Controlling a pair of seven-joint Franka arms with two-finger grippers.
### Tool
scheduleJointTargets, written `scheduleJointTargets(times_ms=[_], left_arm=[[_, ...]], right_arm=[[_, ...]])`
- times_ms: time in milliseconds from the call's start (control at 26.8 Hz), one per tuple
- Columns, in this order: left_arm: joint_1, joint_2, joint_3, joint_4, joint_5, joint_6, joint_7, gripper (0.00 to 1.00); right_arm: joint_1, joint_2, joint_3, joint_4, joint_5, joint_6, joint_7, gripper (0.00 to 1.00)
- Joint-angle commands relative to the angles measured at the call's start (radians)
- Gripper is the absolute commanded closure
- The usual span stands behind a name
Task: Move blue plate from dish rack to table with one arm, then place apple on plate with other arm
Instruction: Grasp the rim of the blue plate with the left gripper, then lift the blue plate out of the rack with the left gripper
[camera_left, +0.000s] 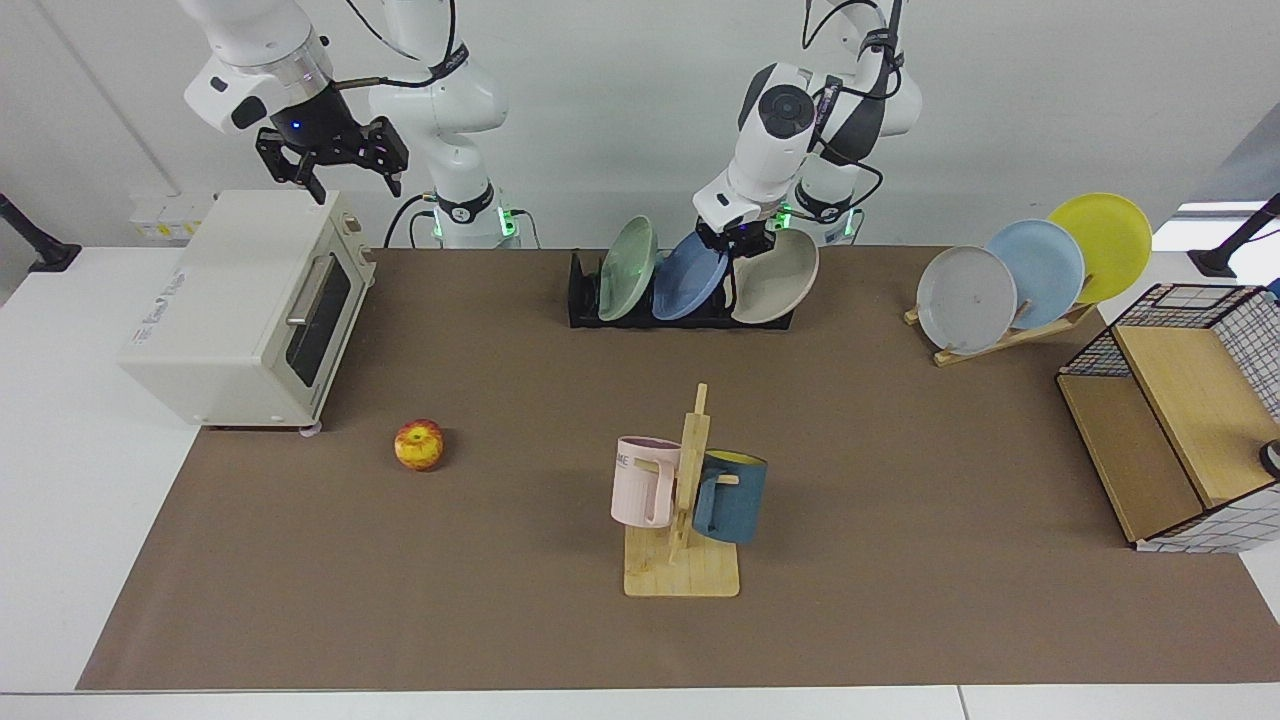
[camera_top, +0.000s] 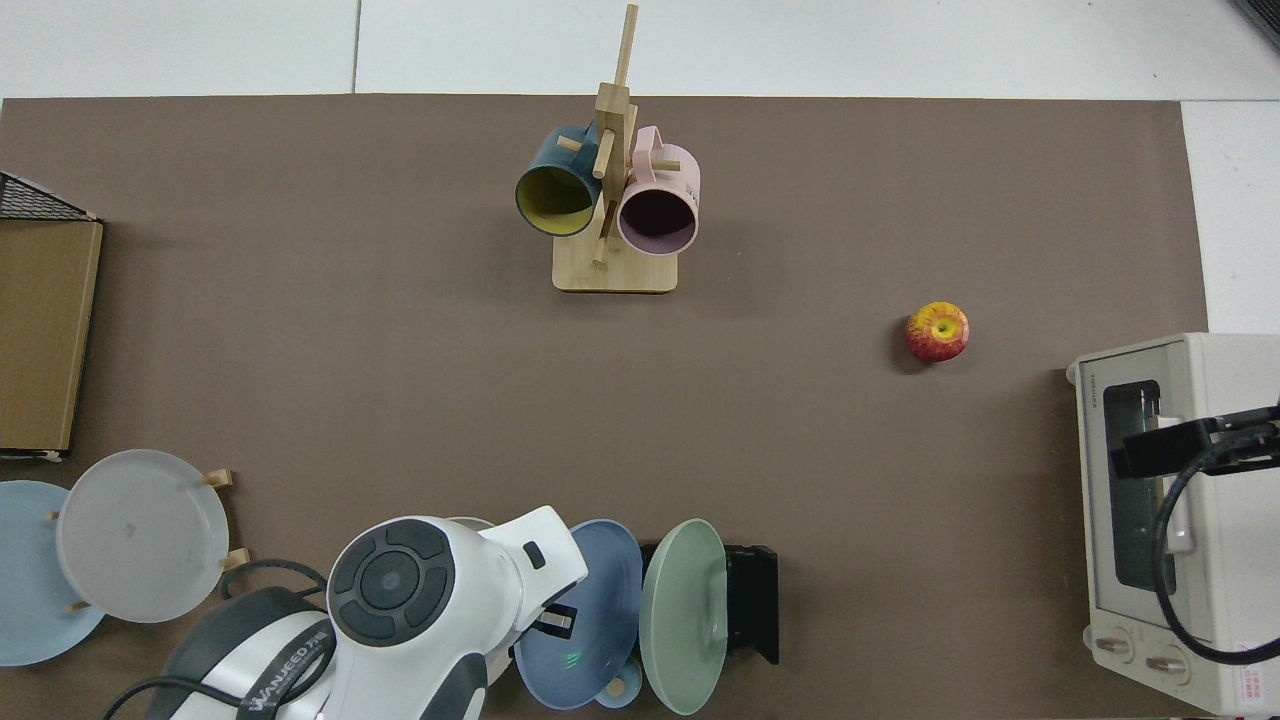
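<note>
Left gripper (camera_left: 741, 240) is sitting at the top rim of the blue plate (camera_left: 690, 276), which is leaning in the dish rack (camera_left: 585, 300) between a pale green plate (camera_left: 626, 268) and a beige plate (camera_left: 775, 277). Whether its fingers are closing on the rim I cannot tell (the white wrist is covering them from above, and from across the table they are too small to read). Right gripper (camera_left: 332, 155) is hanging spread open above the toaster oven (camera_left: 245, 310), and that arm is waiting. Sitting well apart from the rack, the apple (camera_left: 419, 445) is resting on the table (camera_left: 900, 480) near the oven's front corner.
</note>
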Motion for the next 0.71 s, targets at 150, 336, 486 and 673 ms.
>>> scheduleJointTargets(times_ms=[150,336,486,673], left_arm=[[0.038,-0.019,0.013,0.089,0.047,-0.18,-0.065,1.0],[0.083,-0.022,0.018,0.163,0.047,-0.277,-0.067,1.0],[0.124,-0.021,0.018,0.209,0.047,-0.294,-0.066,1.0],[0.202,-0.016,0.018,0.227,0.042,-0.285,-0.041,1.0]], right_arm=[[-0.019,-0.008,0.005,-0.008,0.017,0.008,-0.025,0.0],[-0.019,-0.008,0.005,-0.008,0.017,0.008,-0.025,0.0],[-0.019,-0.008,0.005,-0.008,0.017,0.008,-0.025,0.0],[-0.019,-0.008,0.007,-0.008,0.019,0.008,-0.025,0.0]])
